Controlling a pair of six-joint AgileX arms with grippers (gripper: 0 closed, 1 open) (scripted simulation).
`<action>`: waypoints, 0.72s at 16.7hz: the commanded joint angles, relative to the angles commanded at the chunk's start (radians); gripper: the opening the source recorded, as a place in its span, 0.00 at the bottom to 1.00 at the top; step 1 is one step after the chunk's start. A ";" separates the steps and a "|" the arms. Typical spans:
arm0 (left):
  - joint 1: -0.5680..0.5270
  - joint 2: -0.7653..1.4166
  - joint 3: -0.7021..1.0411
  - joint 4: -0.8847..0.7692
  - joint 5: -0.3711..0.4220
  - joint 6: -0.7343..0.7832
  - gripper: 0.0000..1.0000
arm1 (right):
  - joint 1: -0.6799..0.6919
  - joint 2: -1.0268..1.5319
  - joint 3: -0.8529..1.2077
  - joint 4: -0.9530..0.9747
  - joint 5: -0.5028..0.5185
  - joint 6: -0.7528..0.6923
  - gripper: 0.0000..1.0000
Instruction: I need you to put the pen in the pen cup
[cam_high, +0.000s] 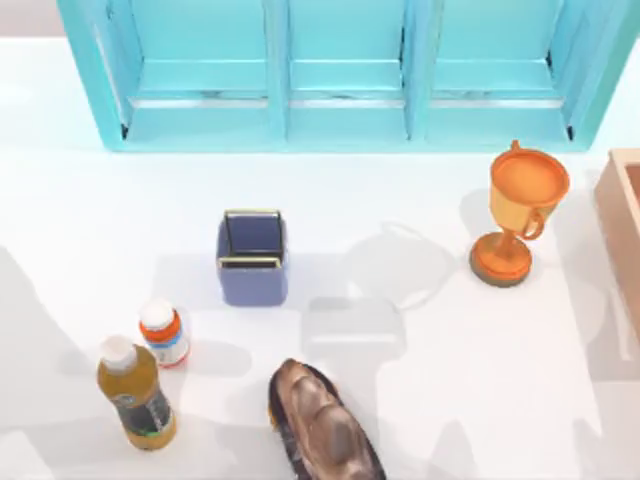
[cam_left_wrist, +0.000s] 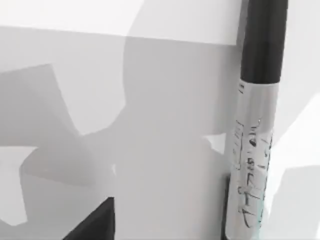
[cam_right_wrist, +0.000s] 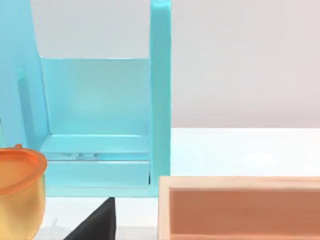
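One pen (cam_left_wrist: 252, 150) is seen close by the left claw; its grip cannot be told. The pen should be lowered upright, centred over the blue cup (cam_high: 252, 258).

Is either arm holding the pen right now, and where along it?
Cannot be told. The pen stands close before the left wrist camera, but no grip on it shows.

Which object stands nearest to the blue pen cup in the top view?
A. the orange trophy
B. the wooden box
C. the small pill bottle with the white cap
C: the pill bottle stands just below-left of the pen cup, nearer than the other two.
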 joint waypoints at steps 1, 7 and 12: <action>-0.012 0.033 0.006 0.031 -0.003 -0.012 1.00 | 0.000 0.000 0.000 0.000 0.000 0.000 1.00; -0.045 0.122 0.019 0.121 -0.012 -0.046 1.00 | 0.000 0.000 0.000 0.000 0.000 0.000 1.00; -0.045 0.122 0.019 0.121 -0.012 -0.046 0.70 | 0.000 0.000 0.000 0.000 0.000 0.000 1.00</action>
